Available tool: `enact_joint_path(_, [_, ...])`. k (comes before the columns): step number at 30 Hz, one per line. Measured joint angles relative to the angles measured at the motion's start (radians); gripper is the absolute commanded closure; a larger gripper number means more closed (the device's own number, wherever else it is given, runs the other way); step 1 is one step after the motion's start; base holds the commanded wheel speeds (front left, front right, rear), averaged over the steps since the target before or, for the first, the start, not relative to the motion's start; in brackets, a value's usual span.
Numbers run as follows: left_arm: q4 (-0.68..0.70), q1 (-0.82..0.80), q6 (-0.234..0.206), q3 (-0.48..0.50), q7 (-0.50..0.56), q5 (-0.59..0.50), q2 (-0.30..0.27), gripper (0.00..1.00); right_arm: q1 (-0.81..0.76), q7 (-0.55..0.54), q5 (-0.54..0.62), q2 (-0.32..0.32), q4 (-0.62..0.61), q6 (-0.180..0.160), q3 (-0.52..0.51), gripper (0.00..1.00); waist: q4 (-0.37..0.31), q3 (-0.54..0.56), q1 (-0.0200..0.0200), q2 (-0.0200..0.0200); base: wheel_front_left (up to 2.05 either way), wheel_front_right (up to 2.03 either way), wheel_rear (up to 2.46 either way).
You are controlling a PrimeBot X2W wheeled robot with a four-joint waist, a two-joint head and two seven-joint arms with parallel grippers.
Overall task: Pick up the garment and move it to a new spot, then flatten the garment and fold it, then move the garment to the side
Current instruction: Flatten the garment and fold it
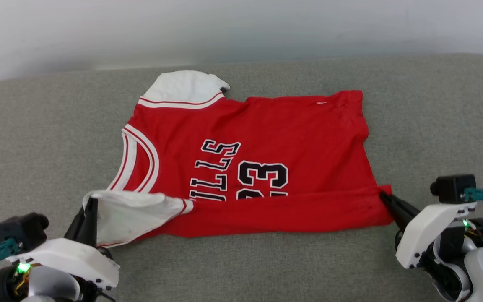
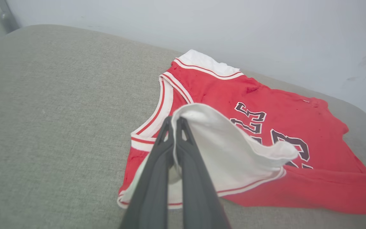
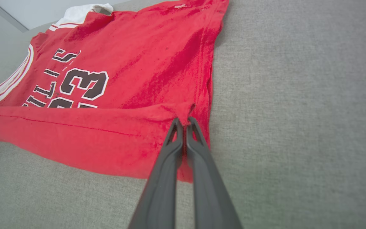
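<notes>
You see the garment [image 1: 292,130] spread across the middle of the grey padded surface [image 1: 434,117], print side up, its collar end toward the robot's left and its hem toward the right. The black "BULLS 23" print [image 1: 241,172] is partly covered by a strip of the near edge that is turned over onto the body [image 1: 283,209]. Your left tool [image 1: 92,201] is pinched fully together on the edge of the near white sleeve [image 1: 132,214]. In the left wrist view [image 2: 173,120] the cloth is lifted up at the fingertips and drapes away from them. Your right tool [image 1: 383,194] is likewise clamped, with no gap between the fingers, on the near hem corner of the red fabric, as the right wrist view [image 3: 184,121] shows closely. The far white sleeve [image 1: 183,86] lies flat toward the pale wall [image 1: 241,25].
</notes>
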State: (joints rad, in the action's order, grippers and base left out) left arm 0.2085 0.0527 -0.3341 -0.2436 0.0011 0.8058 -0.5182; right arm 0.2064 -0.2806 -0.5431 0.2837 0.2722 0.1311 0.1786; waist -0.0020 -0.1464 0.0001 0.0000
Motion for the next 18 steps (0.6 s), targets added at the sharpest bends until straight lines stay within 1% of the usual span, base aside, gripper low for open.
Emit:
enact_joint_path(5, [-0.104,-0.153,0.053,-0.013,-0.005,-0.007,0.008,1.0,0.081,-0.047,0.034,-0.027,-0.015,0.0,-0.012,1.0,-0.009,-0.078,0.0001,0.0,0.0,0.0,0.0])
enact_joint_path(9, [-0.198,-0.248,0.09,-0.034,0.001,-0.003,0.029,1.0,0.133,-0.054,0.041,-0.036,0.005,0.0,-0.001,1.0,-0.013,-0.136,0.0002,0.0,0.0,0.0,0.0])
enact_joint_path(13, [-0.299,-0.301,0.119,-0.044,0.014,0.018,0.051,1.0,0.166,-0.047,0.04,-0.038,0.041,0.0,0.018,1.0,-0.016,-0.174,0.0002,0.0,0.0,0.0,0.0])
enact_joint_path(16, [-0.368,-0.324,0.144,-0.051,0.026,0.04,0.064,1.0,0.18,-0.033,0.041,-0.035,0.068,0.0,0.042,1.0,-0.022,-0.182,0.0001,0.0,0.0,0.0,0.0])
enact_joint_path(17, [-0.388,-0.33,0.152,-0.052,0.027,0.045,0.069,0.85,0.184,-0.024,0.04,-0.034,0.079,0.0,0.05,1.0,-0.024,-0.182,0.0002,0.0,0.0,0.0,0.0])
enact_joint_path(18, [-0.407,-0.337,0.158,-0.055,0.031,0.049,0.075,0.38,0.186,-0.018,0.035,-0.033,0.091,0.0,0.057,0.84,-0.025,-0.181,0.0002,0.0,0.0,0.0,0.0])
